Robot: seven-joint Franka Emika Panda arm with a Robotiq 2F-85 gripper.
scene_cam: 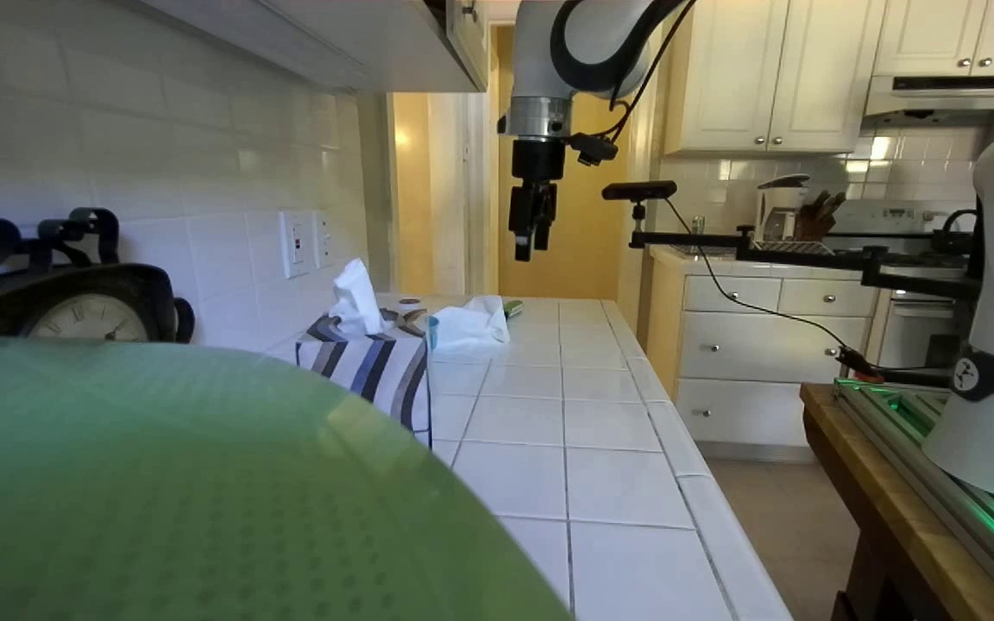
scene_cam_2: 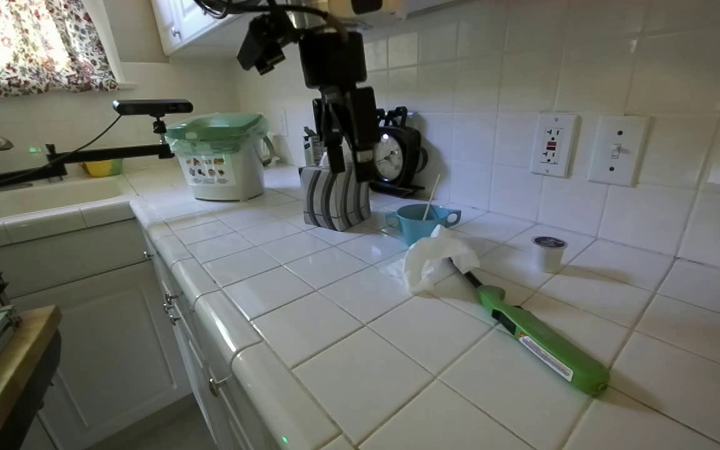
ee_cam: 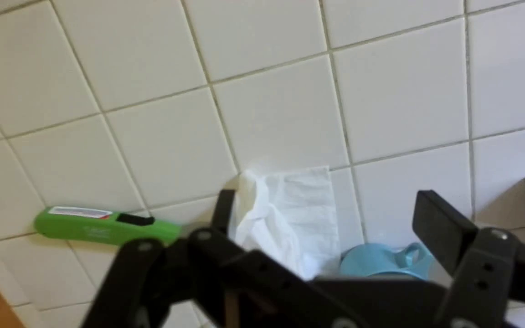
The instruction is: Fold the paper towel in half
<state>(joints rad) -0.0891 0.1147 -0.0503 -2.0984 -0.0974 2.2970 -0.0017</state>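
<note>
A white paper towel (scene_cam: 469, 326) lies crumpled on the tiled counter, also in an exterior view (scene_cam_2: 424, 262). In the wrist view the paper towel (ee_cam: 308, 205) has a flat part on the right and a raised, bunched fold on the left. My gripper (scene_cam: 532, 245) hangs above the counter, well clear of the towel, with its fingers pointing down; it also shows in an exterior view (scene_cam_2: 352, 167). In the wrist view the gripper's fingers (ee_cam: 327, 207) are wide apart with nothing between them. The gripper body hides the towel's lower part there.
A green lighter (scene_cam_2: 547, 344) lies with its tip at the towel. A blue cup (scene_cam_2: 419, 224) with a stick stands beside the towel. A coffee pod (scene_cam_2: 549, 255), striped tissue box (scene_cam_2: 335, 200), black clock (scene_cam_2: 394, 153) and lidded bin (scene_cam_2: 222, 178) stand along the counter.
</note>
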